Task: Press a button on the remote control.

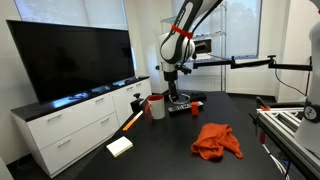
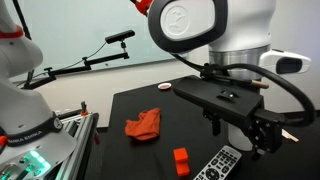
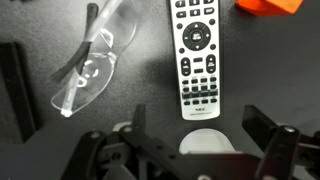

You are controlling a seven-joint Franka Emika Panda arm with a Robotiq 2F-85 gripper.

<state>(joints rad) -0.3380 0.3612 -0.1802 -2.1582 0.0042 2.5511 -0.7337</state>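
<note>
clear plastic safety glasses [image 3: 97,62] lie at the left of my wrist view, folded arms up, apart from everything else on the dark table [image 3: 150,50]. just right of them, in the middle of the frame, is the remote control [image 3: 198,60]. it lies flat and lengthwise, face up, with its pale face and rows of dark keys pointing away from me and its near end reaching in under the gripper [image 3: 193,118]. the gripper hangs above that near end with its jaws spread apart and nothing between them, not touching the remote as far as i can tell. further right, at the top corner, a red block [image 3: 268,6] sits clear of the remote. i judge the remote to be a light, stiff plastic shell that won't bend or break under a gentle push. it looks free to skate on this smooth tabletop, and it might rock if i load one end. i don't think it needs holding at all. i would bring the jaws together or use one fingertip, line it up over a key near the middle of the body, and come straight down with little force. any sideways push would likely just shove the whole thing along.
</note>
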